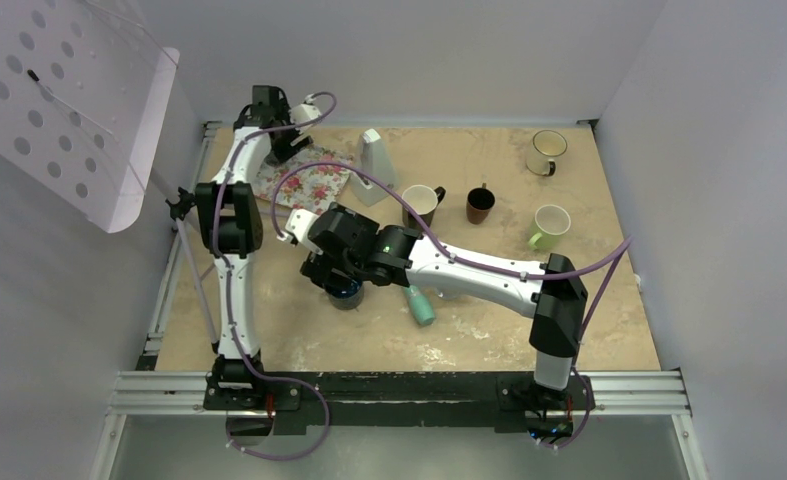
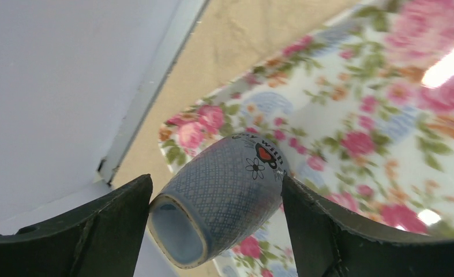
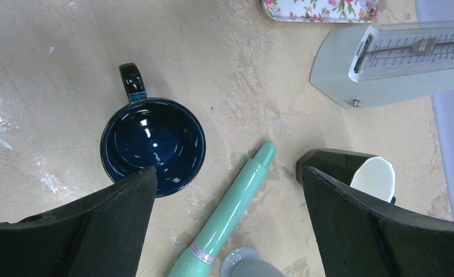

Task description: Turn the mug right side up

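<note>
Though the left pincer [image 2: 216,199] pinches a grey patterned tube [image 2: 230,173], the navy ceramic mug [image 3: 153,144] stands mouth-up at ten o'clock of the spread right pincer [image 3: 229,173].

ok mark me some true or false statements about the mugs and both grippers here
1. The glossy dark blue mug stands with its opening up. True.
2. The right gripper is shut on the teal pen-shaped tool. False: it is open and holds nothing.
3. The blue-grey patterned mug sits between the fingers of the left gripper, over the floral tray. True.
4. The pale green mug lies on the floral tray. False: it stands on the bare tan table, well to the right of the tray.
</note>
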Controlling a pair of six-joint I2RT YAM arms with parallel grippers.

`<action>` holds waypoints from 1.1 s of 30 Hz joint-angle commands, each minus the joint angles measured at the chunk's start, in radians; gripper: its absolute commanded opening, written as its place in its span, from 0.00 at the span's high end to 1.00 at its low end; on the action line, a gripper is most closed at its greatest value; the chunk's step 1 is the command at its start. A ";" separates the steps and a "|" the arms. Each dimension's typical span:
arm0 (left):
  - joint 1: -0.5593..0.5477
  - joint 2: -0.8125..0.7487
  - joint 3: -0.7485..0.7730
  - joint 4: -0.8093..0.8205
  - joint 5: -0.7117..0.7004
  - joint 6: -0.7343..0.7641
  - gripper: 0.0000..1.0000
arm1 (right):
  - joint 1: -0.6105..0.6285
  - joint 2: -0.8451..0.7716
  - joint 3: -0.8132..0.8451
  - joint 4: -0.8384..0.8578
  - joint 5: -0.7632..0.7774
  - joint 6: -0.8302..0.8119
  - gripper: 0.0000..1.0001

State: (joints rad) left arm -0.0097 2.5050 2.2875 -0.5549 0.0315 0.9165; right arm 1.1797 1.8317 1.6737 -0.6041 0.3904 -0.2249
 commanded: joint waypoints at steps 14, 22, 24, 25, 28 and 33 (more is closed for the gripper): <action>-0.039 -0.388 -0.356 -0.266 0.446 -0.057 0.11 | -0.001 -0.071 -0.039 0.096 0.043 -0.001 0.01; -0.015 -0.353 -0.102 -0.412 0.313 -0.083 0.00 | -0.002 -0.063 -0.041 0.104 0.027 0.004 0.01; -0.007 -0.278 0.019 -0.431 0.209 -0.165 0.00 | -0.002 -0.063 -0.043 0.106 0.024 0.007 0.01; -0.006 -0.234 0.101 -0.459 0.165 -0.210 0.00 | -0.002 -0.061 -0.043 0.105 0.024 0.007 0.01; -0.004 -0.170 0.211 -0.466 0.046 -0.363 0.01 | -0.002 -0.058 -0.042 0.109 0.022 0.006 0.01; 0.042 -0.177 0.198 -0.374 -0.084 -0.738 0.09 | -0.002 -0.045 -0.033 0.109 0.000 0.004 0.01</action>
State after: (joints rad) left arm -0.0097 2.3028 2.4458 -0.9581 0.1009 0.5423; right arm 1.1790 1.8114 1.6310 -0.5327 0.4149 -0.2279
